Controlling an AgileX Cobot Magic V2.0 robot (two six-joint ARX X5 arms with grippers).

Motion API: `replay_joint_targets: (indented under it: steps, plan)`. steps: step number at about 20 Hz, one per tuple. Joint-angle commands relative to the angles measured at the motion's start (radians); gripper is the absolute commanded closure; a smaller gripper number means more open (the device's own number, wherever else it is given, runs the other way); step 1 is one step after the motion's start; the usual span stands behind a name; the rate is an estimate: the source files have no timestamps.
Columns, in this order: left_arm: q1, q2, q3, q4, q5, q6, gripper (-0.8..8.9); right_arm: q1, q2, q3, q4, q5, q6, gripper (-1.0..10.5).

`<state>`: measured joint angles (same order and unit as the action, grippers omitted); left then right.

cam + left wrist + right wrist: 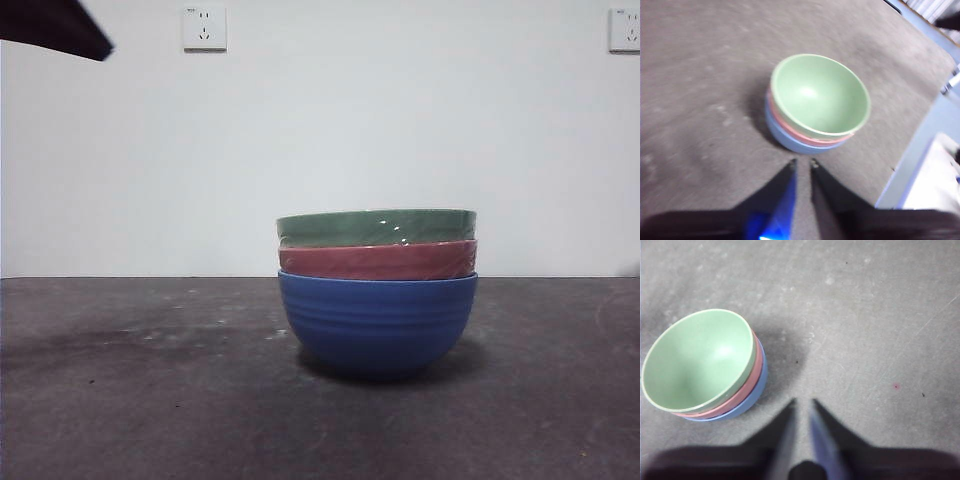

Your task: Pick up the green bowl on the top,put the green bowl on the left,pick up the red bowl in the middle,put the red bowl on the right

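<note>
Green bowl (376, 227) tops red bowl (378, 260) on blue bowl (377, 322); nothing moved yet. Left claw (802, 162) and right claw (803, 401) hover nearly closed, empty.

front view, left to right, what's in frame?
Dark arm tip at the top corner → wall socket → bowl stack: green bowl on red bowl on blue bowl → second socket.

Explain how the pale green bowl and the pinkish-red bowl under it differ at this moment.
The pale green ribbed bowl sits on top of the stack, and the pinkish-red ribbed bowl is nested in the middle, inside the blue bowl. The green bowl's whole inside shows from above; the red bowl shows only a band below its rim. They differ in colour. Both are round, upright and look the same size.
</note>
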<state>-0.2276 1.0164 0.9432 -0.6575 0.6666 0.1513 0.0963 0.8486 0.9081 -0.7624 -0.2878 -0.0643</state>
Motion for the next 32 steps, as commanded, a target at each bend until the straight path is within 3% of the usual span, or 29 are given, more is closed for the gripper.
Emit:
replay_joint_targets:
  steps: [1, 7, 13, 20, 29, 32]
  plan:
    - [-0.081, 0.028, 0.021, 0.013, -0.050, 0.037, 4.80, -0.002, 0.004, 0.002, 0.004, -0.002, -0.006, 7.2]
    - [-0.317, 0.202, 0.153, 0.011, -0.148, 0.082, 4.80, -0.002, 0.004, 0.002, 0.005, -0.002, 0.003, 7.3]
    - [-0.495, 0.468, 0.391, -0.087, -0.278, 0.224, 4.81, -0.002, 0.004, 0.002, 0.005, -0.002, 0.003, 7.3]
    - [-0.544, 0.661, 0.453, -0.103, -0.305, 0.307, 5.08, -0.002, 0.004, 0.002, 0.005, -0.002, 0.003, 7.3]
    - [-0.547, 0.743, 0.452, -0.122, -0.299, 0.348, 5.09, -0.002, 0.004, 0.002, 0.005, -0.002, 0.003, 7.3]
    - [-0.547, 0.747, 0.452, -0.121, -0.299, 0.351, 6.42, -0.002, 0.004, 0.002, 0.005, -0.002, 0.003, 7.3]
